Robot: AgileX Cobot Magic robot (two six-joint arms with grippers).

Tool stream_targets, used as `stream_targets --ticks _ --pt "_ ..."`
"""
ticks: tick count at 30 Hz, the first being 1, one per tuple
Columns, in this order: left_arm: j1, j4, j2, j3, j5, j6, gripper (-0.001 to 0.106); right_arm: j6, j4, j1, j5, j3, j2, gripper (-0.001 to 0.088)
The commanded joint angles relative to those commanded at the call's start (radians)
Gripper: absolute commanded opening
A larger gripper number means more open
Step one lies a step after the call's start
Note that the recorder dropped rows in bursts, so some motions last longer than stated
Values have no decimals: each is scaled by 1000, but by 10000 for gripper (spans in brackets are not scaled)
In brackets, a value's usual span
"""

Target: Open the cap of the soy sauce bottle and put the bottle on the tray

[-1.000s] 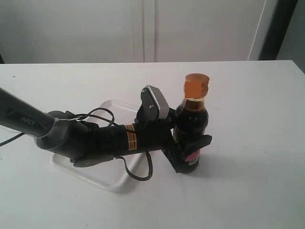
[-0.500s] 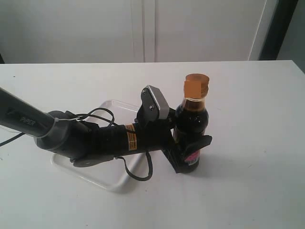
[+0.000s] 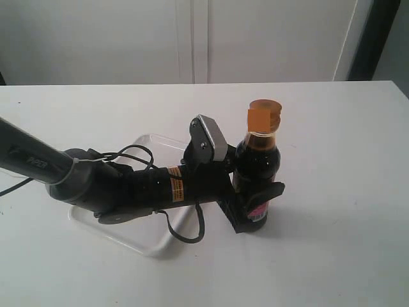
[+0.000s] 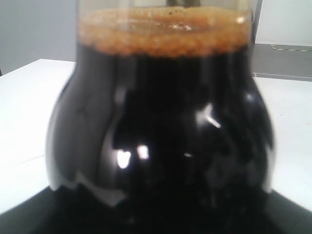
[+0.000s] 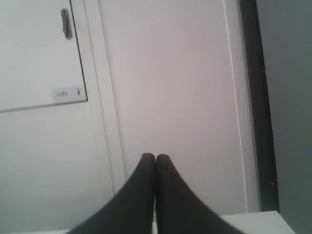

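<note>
**Bottle gripped, cap still shut**

Only the right gripper has shifted in the past second. The left gripper (image 3: 259, 201) stays clamped round the soy sauce bottle (image 3: 257, 160), upright on the table (image 3: 339, 192) just right of the tray (image 3: 148, 249). The cap (image 3: 264, 115) remains closed. The right gripper (image 5: 155, 158), fingers pressed together, is moving elsewhere.

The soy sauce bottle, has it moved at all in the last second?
No. The soy sauce bottle stays in the same spot beside the tray, held by the left gripper.
</note>
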Motion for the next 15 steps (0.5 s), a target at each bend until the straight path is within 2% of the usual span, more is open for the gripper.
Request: stream_targets --ticks 3,11,15 --pt "0 0 0 0 4 0 0 23 -54 0 89 -37 77 0" --pt "0 0 0 0 4 0 0 23 -59 1 401 -99 215 0" --pt "0 0 0 0 4 0 0 -31 -46 40 555 -146 262 0"
